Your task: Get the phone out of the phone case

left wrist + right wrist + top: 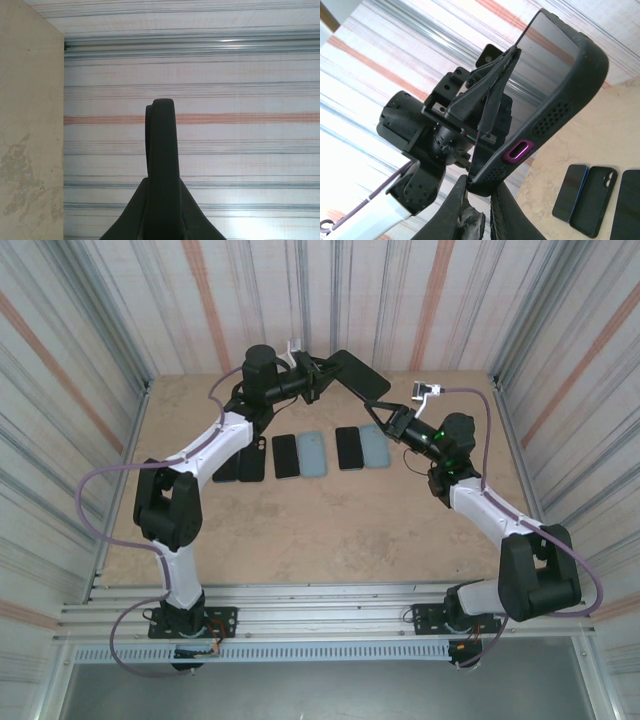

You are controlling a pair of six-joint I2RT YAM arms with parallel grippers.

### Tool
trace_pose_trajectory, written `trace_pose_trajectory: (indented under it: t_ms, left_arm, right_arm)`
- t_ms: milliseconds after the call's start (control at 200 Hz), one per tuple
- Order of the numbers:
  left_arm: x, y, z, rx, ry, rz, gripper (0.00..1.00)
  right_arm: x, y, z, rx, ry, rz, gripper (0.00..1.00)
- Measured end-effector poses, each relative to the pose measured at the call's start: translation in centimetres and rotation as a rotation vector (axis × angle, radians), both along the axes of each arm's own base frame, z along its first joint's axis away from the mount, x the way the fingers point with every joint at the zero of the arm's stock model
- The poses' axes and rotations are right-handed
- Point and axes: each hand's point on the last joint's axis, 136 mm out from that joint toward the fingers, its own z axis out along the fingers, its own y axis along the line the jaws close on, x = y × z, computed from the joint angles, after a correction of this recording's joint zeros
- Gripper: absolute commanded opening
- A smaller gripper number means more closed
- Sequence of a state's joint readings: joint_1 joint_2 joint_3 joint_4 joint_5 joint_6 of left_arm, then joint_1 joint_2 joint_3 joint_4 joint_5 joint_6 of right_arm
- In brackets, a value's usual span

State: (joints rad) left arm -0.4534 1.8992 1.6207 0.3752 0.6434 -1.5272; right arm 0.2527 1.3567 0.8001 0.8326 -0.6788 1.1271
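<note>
From above, the left end effector (pixel 322 372) holds the phone (pixel 356 374) raised in the air over the far part of the bench (pixel 300 530). The right end effector (pixel 393 418) is at the lower end of the phone. A row of other phones and cases (pixel 312 454) lies flat on the bench below.

In the left wrist view the phone stands edge-on, and the two fingers (pixel 132 217) are closed on its flat sides.

In the right wrist view the black phone case (pixel 582 80) is wrapped fully around the phone, with a purple-rimmed charging port opening in its end. The right fingers (pixel 462 202) stand on both sides of the lower corner, but I cannot tell if they press it.

I judge the task is at its beginning: the lifting is done, but the peeling of the case remains. I can read no brand or writing.
</note>
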Motion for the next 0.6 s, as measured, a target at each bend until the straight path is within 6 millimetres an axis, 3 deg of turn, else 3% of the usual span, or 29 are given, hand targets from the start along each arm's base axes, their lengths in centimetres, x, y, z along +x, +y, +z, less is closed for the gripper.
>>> trace_pose_trajectory:
  t_ms: [190, 426, 596]
  left_arm:
    - [0.1, 0.1, 0.6, -0.04, 0.032, 0.007, 0.05]
    - [0.1, 0.1, 0.7, -0.058, 0.053, 0.005, 0.04]
    - [0.0, 0.1, 0.5, -0.04, 0.046, 0.0, 0.03]
  right_arm:
    - [0.2, 0.0, 0.6, -0.058, -0.035, 0.012, 0.08]
    - [0.8, -0.3, -1.2, -0.156, -0.023, 0.012, 0.09]
    - [0.6, -0.2, -1.2, -0.171, -0.029, 0.028, 0.16]
